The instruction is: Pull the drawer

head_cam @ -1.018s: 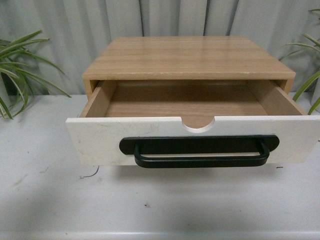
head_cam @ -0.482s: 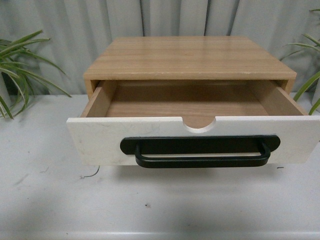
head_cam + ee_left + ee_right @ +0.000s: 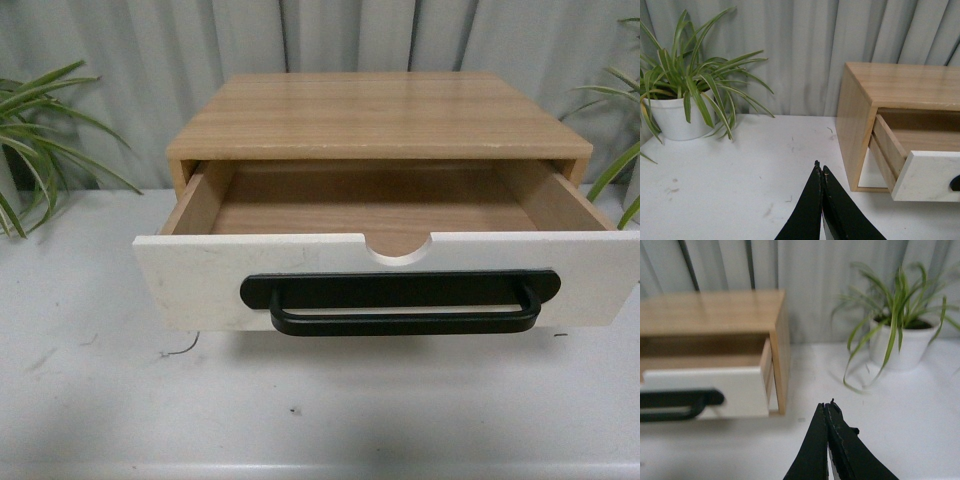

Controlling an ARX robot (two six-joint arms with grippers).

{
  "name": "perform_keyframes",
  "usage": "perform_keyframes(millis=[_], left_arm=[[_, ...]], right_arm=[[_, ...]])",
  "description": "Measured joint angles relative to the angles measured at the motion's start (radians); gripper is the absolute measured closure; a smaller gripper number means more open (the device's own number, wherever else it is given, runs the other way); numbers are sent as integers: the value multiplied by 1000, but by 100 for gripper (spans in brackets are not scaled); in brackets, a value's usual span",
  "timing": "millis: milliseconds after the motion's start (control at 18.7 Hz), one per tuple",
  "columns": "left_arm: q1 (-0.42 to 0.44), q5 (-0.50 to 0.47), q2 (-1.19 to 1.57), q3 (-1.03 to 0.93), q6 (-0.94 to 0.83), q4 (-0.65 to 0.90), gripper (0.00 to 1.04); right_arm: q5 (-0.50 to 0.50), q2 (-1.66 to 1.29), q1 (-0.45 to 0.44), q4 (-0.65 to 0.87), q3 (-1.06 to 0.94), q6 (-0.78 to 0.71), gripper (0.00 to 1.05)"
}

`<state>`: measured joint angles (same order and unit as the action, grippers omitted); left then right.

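Both grippers pressed shut and holding nothing, wide white-fronted wooden drawer standing pulled out.

The left gripper's (image 3: 820, 167) two black tapered fingers meet tip to tip above the white tabletop (image 3: 740, 175), near and left of the light wooden cabinet (image 3: 855, 125); the right gripper (image 3: 829, 406) is pinched together the same way, near and right of it. Neither arm shows in the front view, and each wrist view cuts the fingers off at the picture edge. The drawer (image 3: 200, 280) juts toward the camera from the cabinet, its long black bar handle (image 3: 400, 305) below the half-round notch (image 3: 398, 250); its wooden interior looks bare. A white-potted green spider plant (image 3: 675, 115) stands far left, another (image 3: 900, 340) far right.
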<state>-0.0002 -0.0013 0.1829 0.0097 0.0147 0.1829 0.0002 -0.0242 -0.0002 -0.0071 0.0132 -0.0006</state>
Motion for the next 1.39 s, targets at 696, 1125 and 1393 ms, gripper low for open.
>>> perform_keyframes(millis=[696, 1125, 1393], left_arm=[[0, 0, -174, 0, 0, -187, 48], [0, 1, -174, 0, -1, -187, 7], [0, 1, -174, 0, -1, -187, 7]], right_arm=[[0, 21, 0, 3, 0, 0, 52], [0, 21, 0, 3, 0, 0, 6], [0, 21, 0, 3, 0, 0, 6]])
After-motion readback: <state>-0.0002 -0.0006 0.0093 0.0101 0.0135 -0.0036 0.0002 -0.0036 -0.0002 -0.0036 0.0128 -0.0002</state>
